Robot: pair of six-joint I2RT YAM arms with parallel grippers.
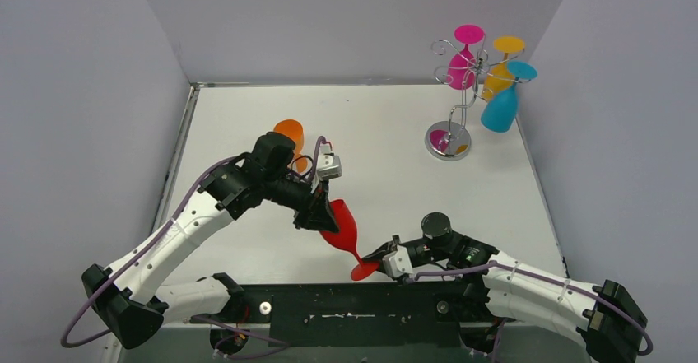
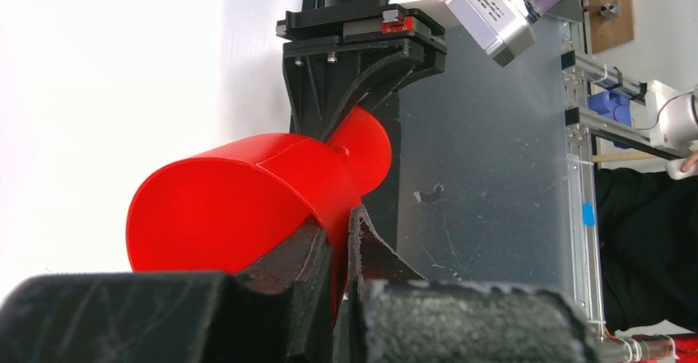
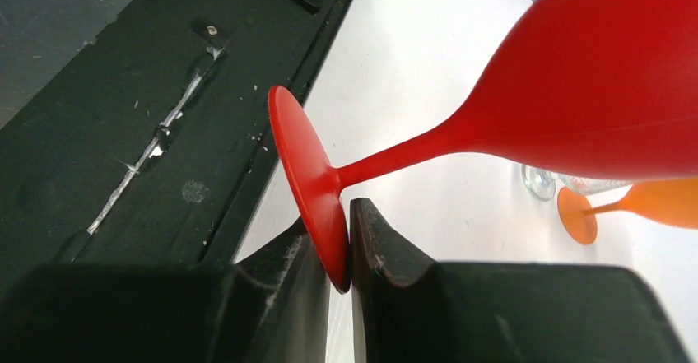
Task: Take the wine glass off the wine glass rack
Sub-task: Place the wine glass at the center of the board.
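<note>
Red wine glass (image 1: 342,227) is off the wine glass rack (image 1: 447,142) and well apart from it, slung between my two claws just above the near edge of the table (image 1: 395,132). It is tilted, bowl up toward the left and foot down toward the arm bases. My left claw (image 2: 342,239) is clamped on the wall of the bowl at its rim, one finger inside and one outside. My right claw (image 3: 339,252) is pinched on the edge of the round foot. I judge the two-ended hold is there to steady a long, top-heavy piece, or to pass it from one arm to the other. The rim grip gives little purchase on smooth plastic, so the foot grip guards against swing. The foot touches nothing below. The rack stands upright at the far right corner with a pink glass (image 1: 463,67), a yellow glass (image 1: 498,79) and a blue glass (image 1: 500,109) hanging bowl-down from its curled arms, kept by their feet. An orange glass (image 1: 290,135) stands upright behind my left arm. The surface is plain matt white and flat, with a black mounting plate (image 1: 346,301) along the near edge. Pale grey walls close in on three sides. Light is even and throws no hard shadows.
</note>
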